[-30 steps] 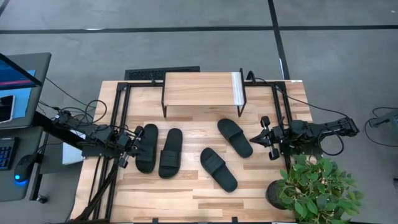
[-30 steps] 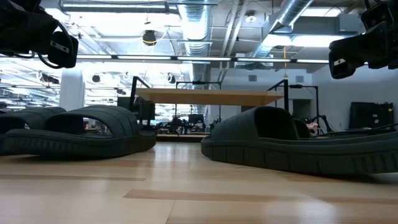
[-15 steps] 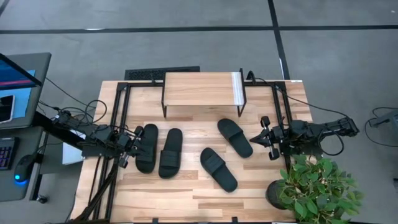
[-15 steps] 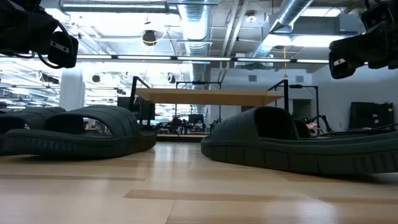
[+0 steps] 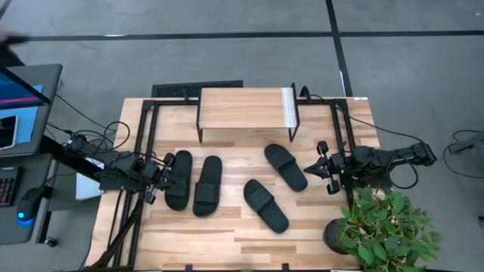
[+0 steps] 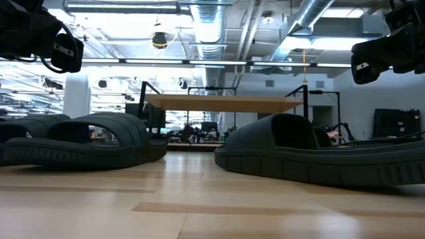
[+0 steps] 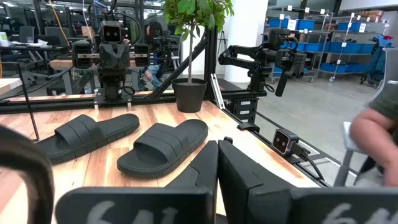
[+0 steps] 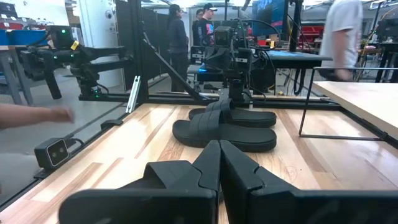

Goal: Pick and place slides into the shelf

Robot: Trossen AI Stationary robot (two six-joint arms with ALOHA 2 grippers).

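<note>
Slides, four black ones, lie flat on the table [image 5: 227,234] in front of the shelf [image 5: 246,107], none on it. Two sit side by side at the left: outer slide [image 5: 178,179] and inner slide [image 5: 207,185], roughly parallel, toes away from the shelf. Two more lie angled at centre-right: upper slide [image 5: 285,167] near the shelf's right leg, lower slide [image 5: 265,205] closer to the table's front edge. Shelf stands at the table's far edge, its light wood top bare.

Left gripper [image 5: 160,181] hovers just beside the outer slide at the left table edge, fingers clenched together, grasping nothing. Right gripper [image 5: 321,168] hovers near the upper slide at the right edge, fingers likewise pressed closed and empty.

Potted plant [image 5: 382,227] stands at the front right corner.
</note>
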